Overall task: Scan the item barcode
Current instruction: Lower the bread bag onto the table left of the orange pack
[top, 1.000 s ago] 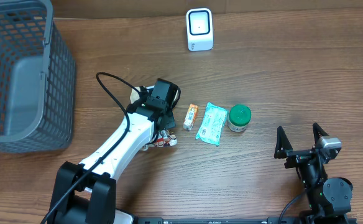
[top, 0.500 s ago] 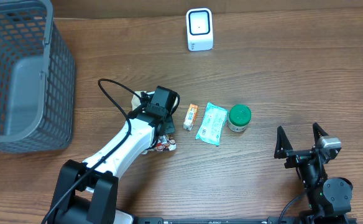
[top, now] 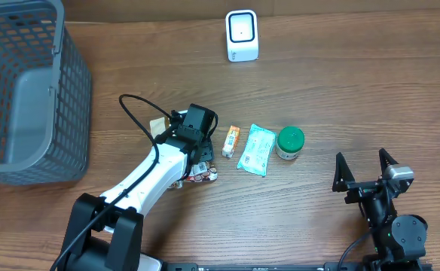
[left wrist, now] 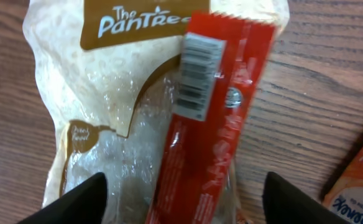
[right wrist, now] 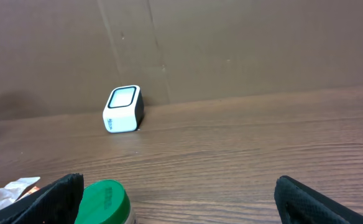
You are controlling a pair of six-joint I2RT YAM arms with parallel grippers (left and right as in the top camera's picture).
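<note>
A red snack packet (left wrist: 212, 106) with its barcode facing up lies on a clear "The Pantree" bag (left wrist: 107, 93) on the wooden table. My left gripper (left wrist: 191, 202) hangs right over them, open, its fingers wide on either side of the packet and not touching it. From overhead, my left gripper (top: 197, 139) covers most of both; one end of the packet (top: 202, 175) pokes out below it. The white scanner (top: 242, 35) stands at the back of the table. My right gripper (top: 365, 175) rests open at the front right, with nothing in it.
An orange packet (top: 230, 141), a teal pouch (top: 256, 149) and a green-lidded jar (top: 289, 142) lie in a row right of my left gripper. A grey mesh basket (top: 24, 90) fills the left back corner. A black cable (top: 133, 109) loops over the left arm.
My left gripper's jaws have gone from shut to wide apart, letting go of the red packet and bag. The right arm has not moved.
</note>
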